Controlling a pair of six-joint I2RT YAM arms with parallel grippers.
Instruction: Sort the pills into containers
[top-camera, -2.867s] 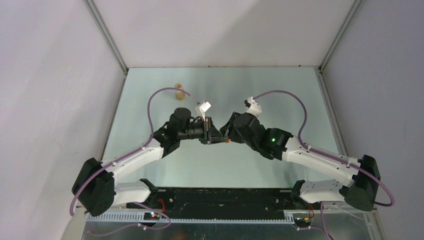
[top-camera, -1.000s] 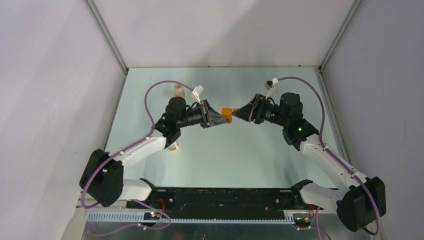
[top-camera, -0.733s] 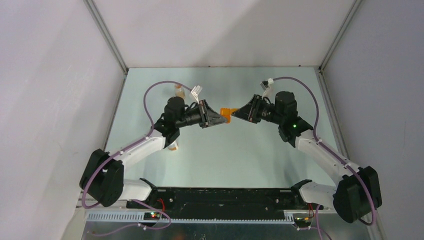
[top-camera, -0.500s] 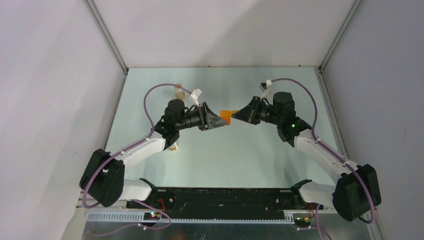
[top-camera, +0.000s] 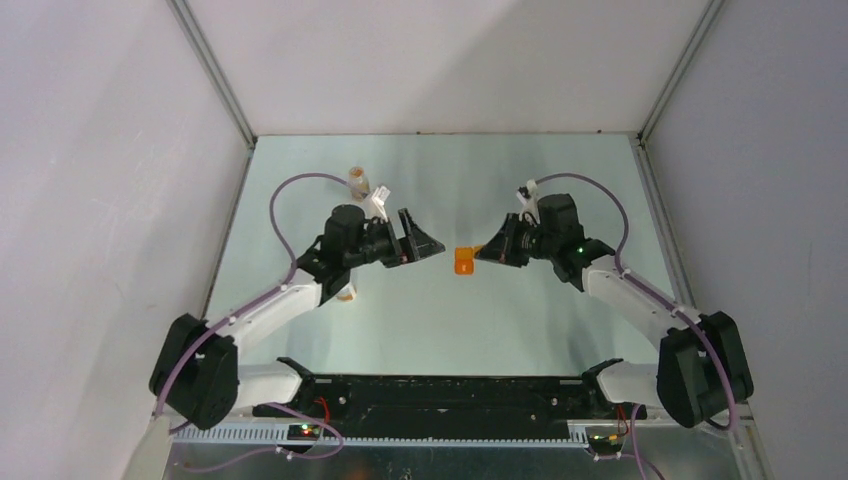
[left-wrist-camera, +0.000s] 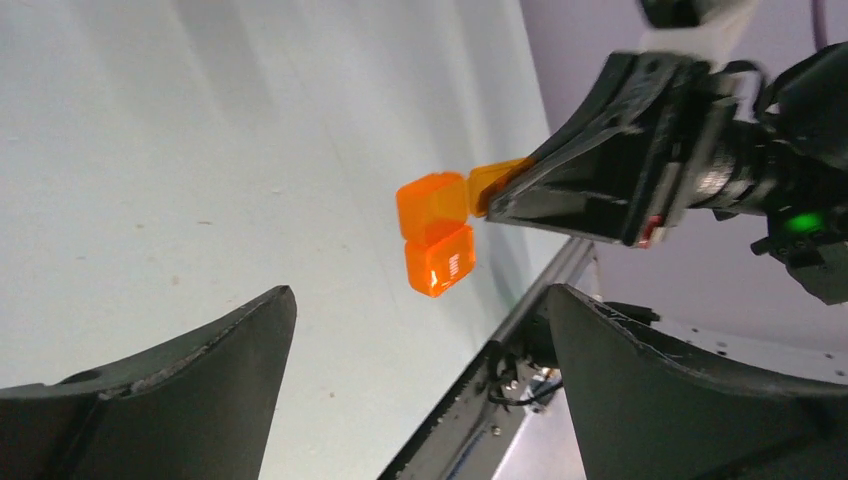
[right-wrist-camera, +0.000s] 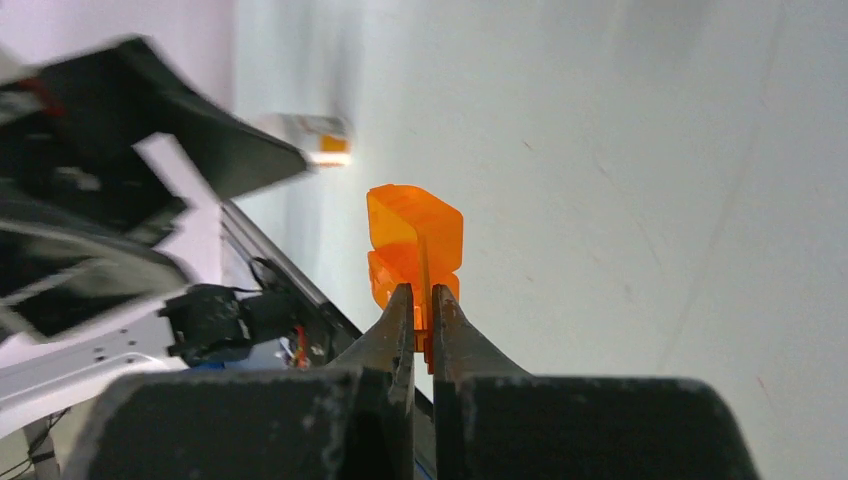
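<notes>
Handoff just went through: the left gripper (top-camera: 424, 241) has let go and backed off, jaws spread wide. The little orange container (top-camera: 463, 261) now sits over the middle of the table (top-camera: 420, 320), pinched only by the right gripper (top-camera: 481, 252), clamped tight on its edge. My guess is the right arm sets it down next.

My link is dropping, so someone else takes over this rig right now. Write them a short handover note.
Left end effector: open, empty, facing the orange box.
Right end effector: shut on the orange box's edge, holding it above the table.
A small bottle sits far left on the table. A second bottle is partly hidden beside the left arm.
Done: the box is gripped, with its lid seemingly open.
Left: no pills are visible, so sorting is not yet done.
</notes>
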